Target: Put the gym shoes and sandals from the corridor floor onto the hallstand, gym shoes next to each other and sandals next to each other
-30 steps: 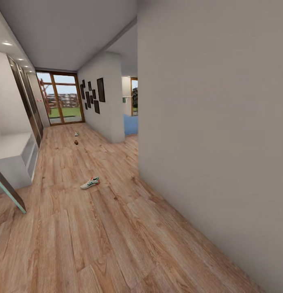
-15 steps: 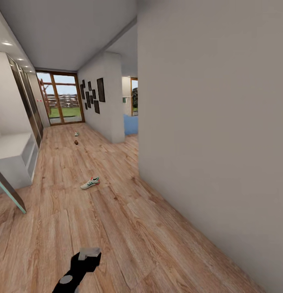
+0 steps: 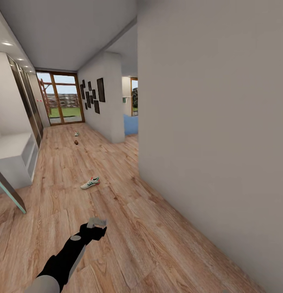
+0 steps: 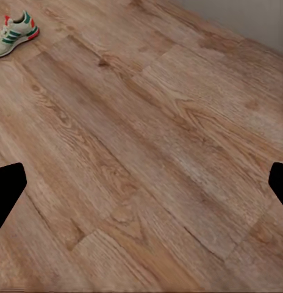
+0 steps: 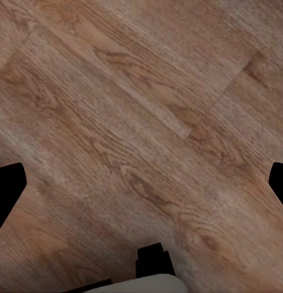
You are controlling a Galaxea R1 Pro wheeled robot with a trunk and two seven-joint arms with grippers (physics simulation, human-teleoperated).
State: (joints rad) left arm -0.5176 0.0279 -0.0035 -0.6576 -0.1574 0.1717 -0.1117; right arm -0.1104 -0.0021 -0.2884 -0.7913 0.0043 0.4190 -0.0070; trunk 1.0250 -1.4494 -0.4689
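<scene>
One white gym shoe [image 3: 90, 182] with green stripes and a red-orange heel lies on the corridor floor [image 3: 129, 236] ahead of me; it is also in the left wrist view [image 4: 16, 33]. Far down the corridor lie a second pale gym shoe [image 3: 76, 133] and a small dark brown sandal [image 3: 77, 142]. My left gripper [image 3: 96, 223] is held out over bare planks, short of the near shoe. Its fingers [image 4: 7, 189] stand wide apart and hold nothing. The right gripper [image 5: 141, 186] is open over bare floor. The pale hallstand [image 3: 11, 147] shows partly at the left.
A grey wall [image 3: 214, 134] runs close along my right, ending at a corner beside the near shoe. A slanted teal-edged panel [image 3: 10, 190] leans at the left by the hallstand. Framed pictures [image 3: 92, 95] hang on the right-hand wall farther down and a glazed door [image 3: 62, 97] closes the corridor.
My left arm has risen into the head view from below and stretched forward toward the near gym shoe. The shoes, sandal and camera have stayed put.
</scene>
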